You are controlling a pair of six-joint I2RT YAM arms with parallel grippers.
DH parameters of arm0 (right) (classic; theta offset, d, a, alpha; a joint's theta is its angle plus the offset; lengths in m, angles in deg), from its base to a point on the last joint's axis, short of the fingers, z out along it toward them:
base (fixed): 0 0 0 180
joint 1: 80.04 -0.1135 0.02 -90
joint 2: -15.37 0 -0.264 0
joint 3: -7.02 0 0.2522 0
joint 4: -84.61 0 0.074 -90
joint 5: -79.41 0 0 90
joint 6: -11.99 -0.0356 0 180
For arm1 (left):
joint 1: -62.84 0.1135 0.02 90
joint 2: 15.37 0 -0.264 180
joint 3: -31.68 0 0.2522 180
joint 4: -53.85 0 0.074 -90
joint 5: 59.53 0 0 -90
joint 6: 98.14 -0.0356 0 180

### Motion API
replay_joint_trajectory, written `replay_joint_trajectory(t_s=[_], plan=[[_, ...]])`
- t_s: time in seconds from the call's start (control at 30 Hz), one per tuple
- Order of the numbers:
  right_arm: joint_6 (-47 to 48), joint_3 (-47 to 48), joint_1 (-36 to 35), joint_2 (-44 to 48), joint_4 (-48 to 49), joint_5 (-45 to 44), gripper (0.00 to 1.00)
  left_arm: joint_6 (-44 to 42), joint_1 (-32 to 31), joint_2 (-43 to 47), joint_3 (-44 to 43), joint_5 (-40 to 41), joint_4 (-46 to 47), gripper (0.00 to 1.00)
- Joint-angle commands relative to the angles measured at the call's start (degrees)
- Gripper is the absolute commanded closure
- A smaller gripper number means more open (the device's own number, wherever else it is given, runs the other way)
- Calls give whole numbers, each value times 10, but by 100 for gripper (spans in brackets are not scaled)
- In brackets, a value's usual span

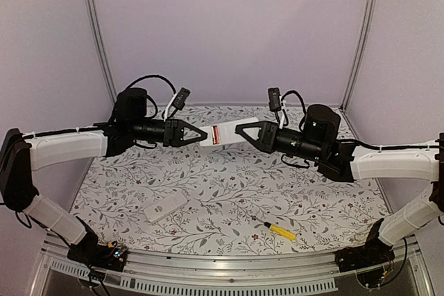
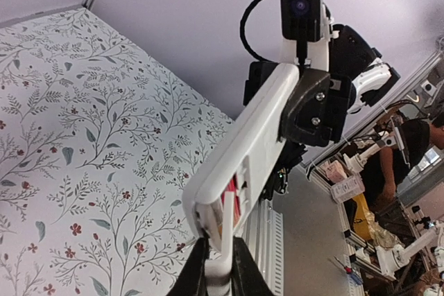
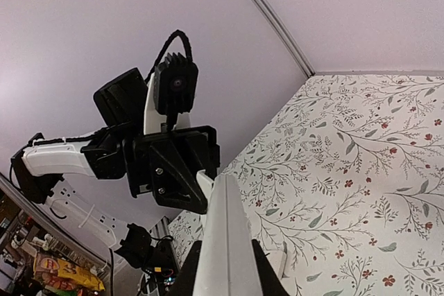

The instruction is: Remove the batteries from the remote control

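Two grips on one long white plastic remote control (image 1: 225, 134) mid-air: my left gripper (image 1: 207, 135) pinches one end, right gripper (image 1: 238, 132) clamps the other (red-orange batteries (image 2: 232, 193) showing inside, lol).

1. Plain pale lilac walls (image 1: 229, 25) on the left, far and right sides, evenly lit.
2. Aluminium corner posts (image 1: 97, 32) at far left and far right.
3. Floral-patterned table (image 1: 229, 192), with a slotted metal rail (image 1: 229, 268) along the near edge.

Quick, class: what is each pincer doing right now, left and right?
Left pincer: closed on one end of the remote control.
Right pincer: closed on the remote control's other end.
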Motion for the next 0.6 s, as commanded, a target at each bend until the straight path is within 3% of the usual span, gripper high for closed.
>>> replay_joint_trajectory(t_s=[0.0,0.37,0.57], plan=[[-18,-18,9,25,-18,-62,100,0,7,-10,3,-22,18,90],[-56,-56,22,50,-26,-110,100,5,6,-30,2,-16,15,96],[-60,-61,22,54,-29,-114,100,-42,3,-59,-31,107,-109,97]])
